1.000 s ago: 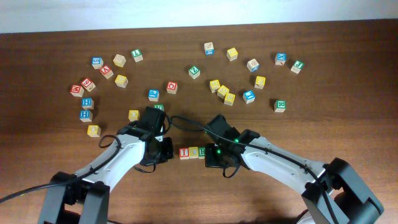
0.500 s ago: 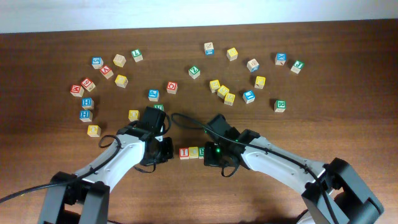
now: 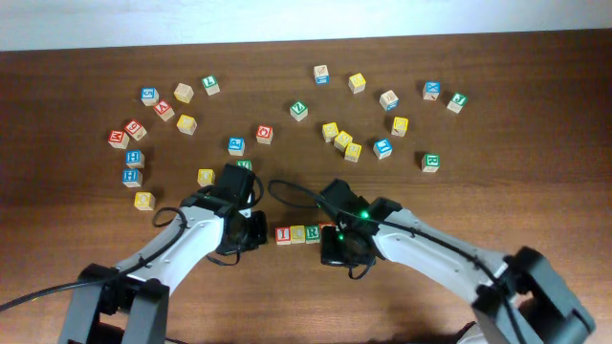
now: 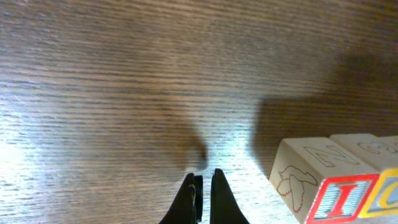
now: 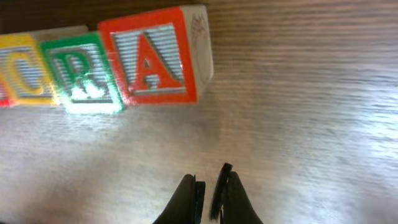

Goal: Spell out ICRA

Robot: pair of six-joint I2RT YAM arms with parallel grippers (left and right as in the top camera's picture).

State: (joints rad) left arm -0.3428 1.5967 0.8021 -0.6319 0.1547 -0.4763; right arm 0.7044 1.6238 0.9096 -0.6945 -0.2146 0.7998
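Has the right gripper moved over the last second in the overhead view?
Yes. The right gripper has backed lower in the frame, uncovering more of the R cube beside the unmoved I cube.

Overhead, the light was even and the picture sharp, with only soft shadows on the table [image 3: 86,220]. The left wrist view showed white glare on the wood low down and a dark shadow behind the I cube [image 4: 339,196]. The right wrist view was soft, and glare bleached the R cube [image 5: 81,71].
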